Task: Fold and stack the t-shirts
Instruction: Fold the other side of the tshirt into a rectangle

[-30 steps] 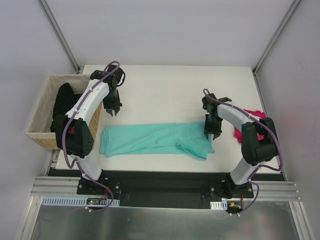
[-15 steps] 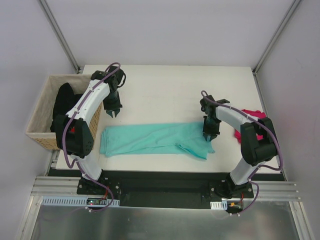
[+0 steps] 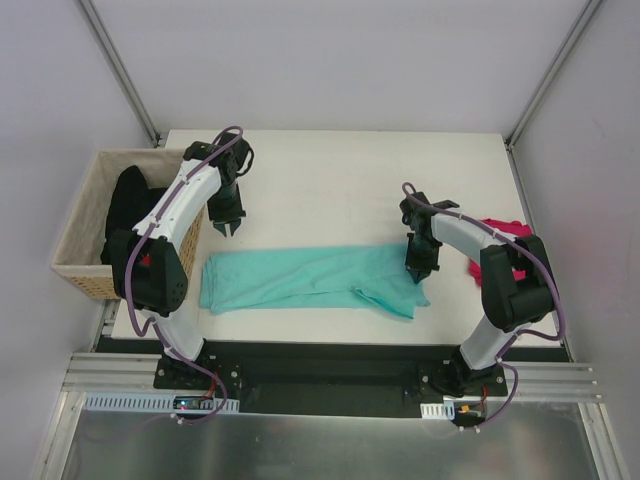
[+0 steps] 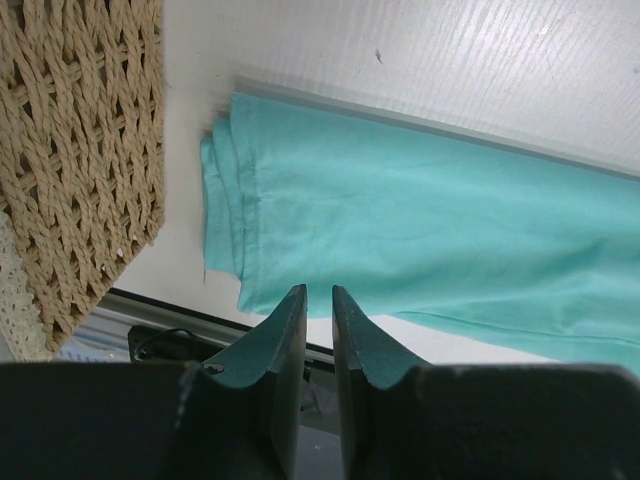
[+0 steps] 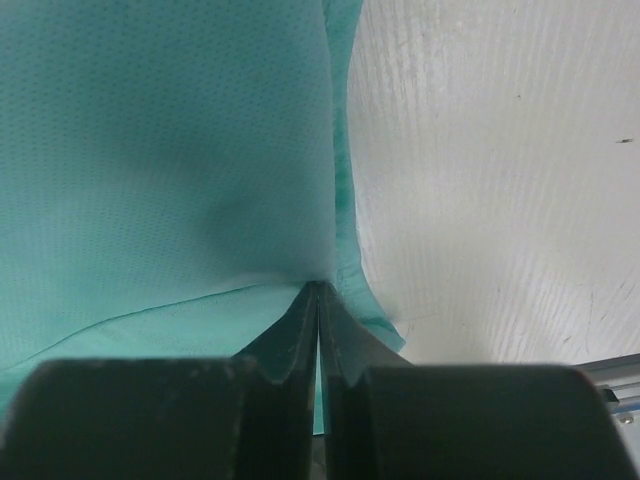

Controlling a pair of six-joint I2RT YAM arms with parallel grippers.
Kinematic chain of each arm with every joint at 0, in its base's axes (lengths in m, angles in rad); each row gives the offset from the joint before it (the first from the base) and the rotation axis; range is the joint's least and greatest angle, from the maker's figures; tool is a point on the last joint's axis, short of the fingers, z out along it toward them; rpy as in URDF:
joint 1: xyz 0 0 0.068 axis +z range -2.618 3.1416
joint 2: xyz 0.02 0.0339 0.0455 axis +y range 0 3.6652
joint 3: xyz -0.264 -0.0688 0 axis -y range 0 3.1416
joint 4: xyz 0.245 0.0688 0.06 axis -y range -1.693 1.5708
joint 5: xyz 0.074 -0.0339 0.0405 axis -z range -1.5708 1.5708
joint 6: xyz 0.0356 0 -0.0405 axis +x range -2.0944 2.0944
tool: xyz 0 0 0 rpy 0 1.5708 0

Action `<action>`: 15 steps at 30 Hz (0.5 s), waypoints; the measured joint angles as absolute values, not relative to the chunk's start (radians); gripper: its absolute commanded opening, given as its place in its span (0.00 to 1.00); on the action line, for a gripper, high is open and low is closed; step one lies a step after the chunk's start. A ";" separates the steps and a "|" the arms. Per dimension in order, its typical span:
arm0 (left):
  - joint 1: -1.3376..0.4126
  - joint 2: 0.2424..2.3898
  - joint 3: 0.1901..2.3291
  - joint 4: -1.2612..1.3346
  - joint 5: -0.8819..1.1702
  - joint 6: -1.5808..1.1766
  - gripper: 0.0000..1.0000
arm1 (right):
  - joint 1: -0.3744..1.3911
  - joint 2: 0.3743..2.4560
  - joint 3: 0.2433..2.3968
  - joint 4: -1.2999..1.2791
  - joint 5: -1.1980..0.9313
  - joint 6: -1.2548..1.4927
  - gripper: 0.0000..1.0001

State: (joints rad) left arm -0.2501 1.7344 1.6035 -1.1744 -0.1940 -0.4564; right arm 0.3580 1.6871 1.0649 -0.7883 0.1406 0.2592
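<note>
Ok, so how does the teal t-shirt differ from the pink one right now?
The teal t-shirt lies flat as a long folded strip across the front of the table; the pink t-shirt is a crumpled heap at the table's right edge, largely hidden behind the right arm. The right gripper is pinched shut on the teal t-shirt's right end; nothing grips the pink t-shirt. Both are plain cloth resting on the table.

A white, faintly ribbed worktop point(image 3: 340, 170) sits inside a pale grey enclosure. Plain walls point(image 3: 330, 60) rise behind it and on both sides, with slanted metal struts point(image 3: 120, 68) at the far corners. A woven wicker basket point(image 3: 72, 240) stands just beside its left edge. An aluminium rail point(image 3: 330, 392) runs along the near edge, above a dull reflective metal sheet point(image 3: 320, 445). The light is soft and even.
</note>
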 measured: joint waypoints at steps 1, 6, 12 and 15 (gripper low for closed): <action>-0.251 1.734 1.604 -1.176 -0.194 -0.456 0.16 | 0.358 1.687 1.065 -0.788 0.141 0.259 0.01; -0.257 1.734 1.604 -1.184 -0.194 -0.456 0.16 | 0.358 1.687 1.065 -0.788 0.142 0.260 0.16; -0.257 1.734 1.604 -1.187 -0.195 -0.457 0.16 | 0.358 1.687 1.066 -0.791 0.159 0.262 0.27; -0.257 1.737 1.604 -1.187 -0.195 -0.457 0.16 | 0.358 1.687 1.066 -0.794 0.170 0.261 0.27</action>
